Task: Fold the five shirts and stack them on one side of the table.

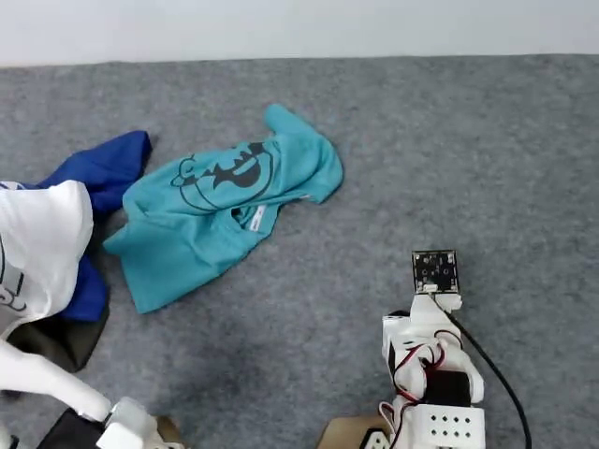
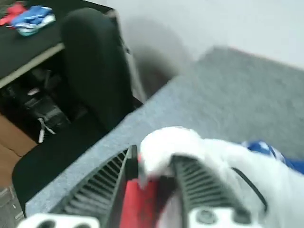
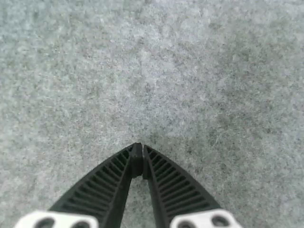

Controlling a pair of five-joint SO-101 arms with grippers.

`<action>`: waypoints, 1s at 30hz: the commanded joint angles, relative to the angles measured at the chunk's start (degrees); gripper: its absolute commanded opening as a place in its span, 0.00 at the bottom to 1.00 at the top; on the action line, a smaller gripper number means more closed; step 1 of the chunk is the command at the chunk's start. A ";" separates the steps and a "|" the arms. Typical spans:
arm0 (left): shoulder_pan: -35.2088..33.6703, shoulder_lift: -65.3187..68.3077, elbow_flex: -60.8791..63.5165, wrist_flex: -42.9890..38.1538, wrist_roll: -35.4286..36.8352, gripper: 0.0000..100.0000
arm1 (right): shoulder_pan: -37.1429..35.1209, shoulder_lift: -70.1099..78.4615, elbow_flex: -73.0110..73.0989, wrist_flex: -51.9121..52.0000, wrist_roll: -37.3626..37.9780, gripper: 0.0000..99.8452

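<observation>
1. The left end effector point(image 2: 154, 161) is opening in front of a bunch of the white shirt point(image 2: 228, 161). The cloth lies beyond its ribbed fingers point(image 2: 199, 185). A red patch shows between the open fingers (print or a separate garment, I cannot tell). Going for a bunch rather than a flat edge suits pulling the shirt free of the heap, not folding it.
2. Just beyond that end effector the blue shirt point(image 2: 259, 147) peeks out from behind the white one. In the high view it lies partly under the white shirt, and a dark shirt point(image 1: 61, 341) sits beneath both. They are heaped together, so I judge that none of them is folded yet.
3. The right end effector point(image 3: 137, 164) has its fingers pressed together tip to tip on nothing. It hangs over bare table point(image 3: 213, 71), well apart from every shirt. It is probably parked out of the way while the other arm works.
4. Farther out, ahead of the right end effector and toward the left arm's side, lies the teal shirt point(image 1: 225, 215). It is crumpled with the print up, one corner near the blue shirt. The bare table around it leaves room to spread and fold it there.
5. Farthest off, past the left end effector and beyond the table's edge, stand a black chair point(image 2: 95, 71) and a desk point(image 2: 33, 52).
</observation>
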 commanded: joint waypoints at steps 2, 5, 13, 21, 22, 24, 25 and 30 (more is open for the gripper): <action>3.34 -2.73 -0.22 5.98 -2.37 0.26 | -0.48 -0.40 0.70 0.22 -0.26 0.01; 5.27 -4.31 -0.13 9.41 -3.16 0.26 | -0.48 -0.40 0.70 0.22 -0.26 0.01; 20.31 -11.52 0.04 25.76 -2.73 0.26 | -0.48 -0.40 0.70 0.22 -0.26 0.01; 32.62 -18.55 4.35 33.23 0.70 0.23 | -0.48 -0.40 0.70 0.22 -0.26 0.01; 33.58 -19.34 5.41 33.23 0.88 0.22 | -0.48 -0.40 0.70 0.22 -0.26 0.01; 34.81 -21.19 7.43 33.23 0.88 0.21 | -0.48 -0.40 0.70 0.22 -0.26 0.01; 35.34 -22.42 8.31 33.23 0.88 0.19 | -0.48 -0.40 0.70 0.22 -0.26 0.01; 39.47 -28.04 15.60 33.23 0.62 0.16 | -0.75 -0.40 0.70 0.04 -0.44 0.01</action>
